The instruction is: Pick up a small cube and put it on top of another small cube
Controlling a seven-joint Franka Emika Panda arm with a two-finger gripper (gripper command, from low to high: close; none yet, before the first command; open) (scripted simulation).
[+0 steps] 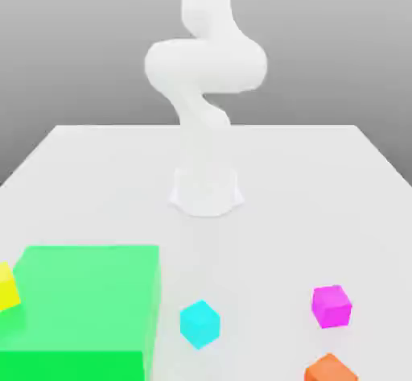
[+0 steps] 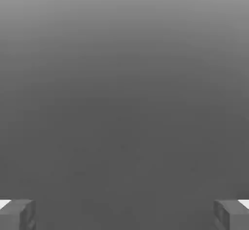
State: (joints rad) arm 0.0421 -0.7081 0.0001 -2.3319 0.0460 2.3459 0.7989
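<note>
**Ana:** Grey backdrop, pale table (image 1: pixel 322 178), and the white arm (image 1: pixel 205 65) stands at the far middle, folded up high. Where do the cubes sit?

**Ben:** All at the near edge. A cyan cube (image 1: pixel 199 323) lies near the middle, a magenta cube (image 1: pixel 331 305) to the exterior view's right of it and well apart, an orange cube (image 1: pixel 328 369) just nearer than the magenta one. A yellow cube (image 1: pixel 6 287) sits at the far left, on top of a big green block (image 1: pixel 84 307).

**Ana:** And the claw (image 2: pixel 124 214)?

**Ben:** Spread wide; its two fingers (image 2: pixel 17 214) stand far apart in the hand view, with nothing between them.

**Ana:** So nothing is picked yet, I judge. Which cube first?

**Ben:** I'd take the cyan one: it stands free on every side. Bring the claw straight down over it, fingers lined up with two flat faces since it sits turned a little, then close gently.

**Ana:** And the goal?

**Ben:** Magenta, probably. Lift well above it before crossing, so the orange one isn't knocked.
</note>
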